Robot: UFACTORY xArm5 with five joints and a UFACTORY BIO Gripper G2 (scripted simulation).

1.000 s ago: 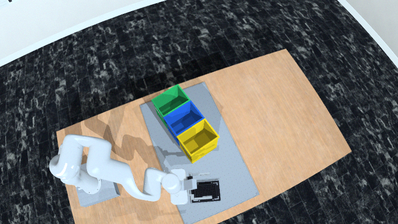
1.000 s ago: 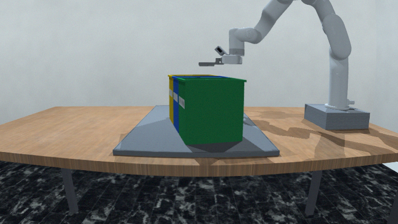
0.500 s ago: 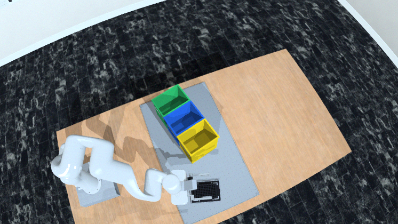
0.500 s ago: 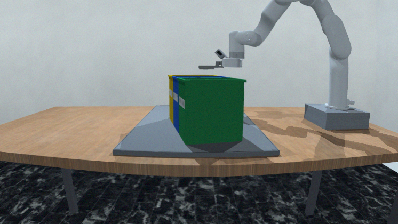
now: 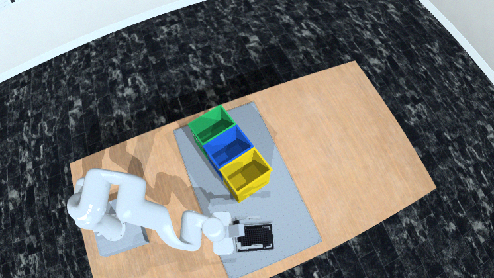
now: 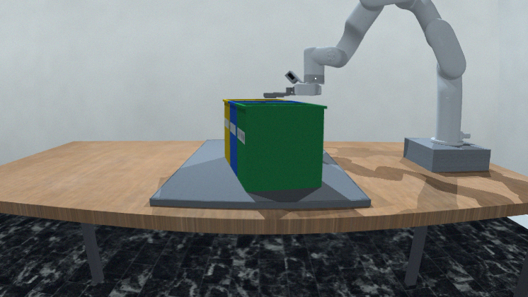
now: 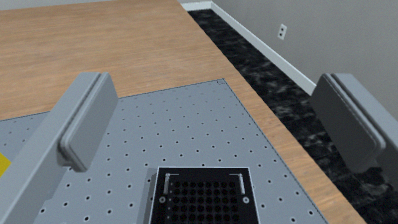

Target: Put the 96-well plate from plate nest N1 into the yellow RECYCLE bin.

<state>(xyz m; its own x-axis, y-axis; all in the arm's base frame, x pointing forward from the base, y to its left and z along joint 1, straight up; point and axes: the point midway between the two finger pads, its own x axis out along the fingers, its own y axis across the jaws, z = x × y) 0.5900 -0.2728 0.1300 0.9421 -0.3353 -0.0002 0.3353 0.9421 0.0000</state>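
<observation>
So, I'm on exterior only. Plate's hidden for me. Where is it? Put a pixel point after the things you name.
Observer: Top view: the black 96-well plate (image 5: 255, 235) (image 7: 204, 200) sits on the grey board (image 5: 290, 220) (image 6: 192, 177) (image 7: 190, 120), beyond the yellow bin (image 5: 253, 191) (image 6: 226, 141) (image 7: 3, 165) from the green one (image 5: 210, 119) (image 6: 282, 147).
Operator: Gripper holding anything?
Observer: No. Wrist view shows the gripper (image 5: 244, 233) (image 6: 271, 95) (image 7: 217, 122) open, with nothing between its fingers.
Operator: Anything in the yellow bin?
Observer: Top view shows nothing inside it.
</observation>
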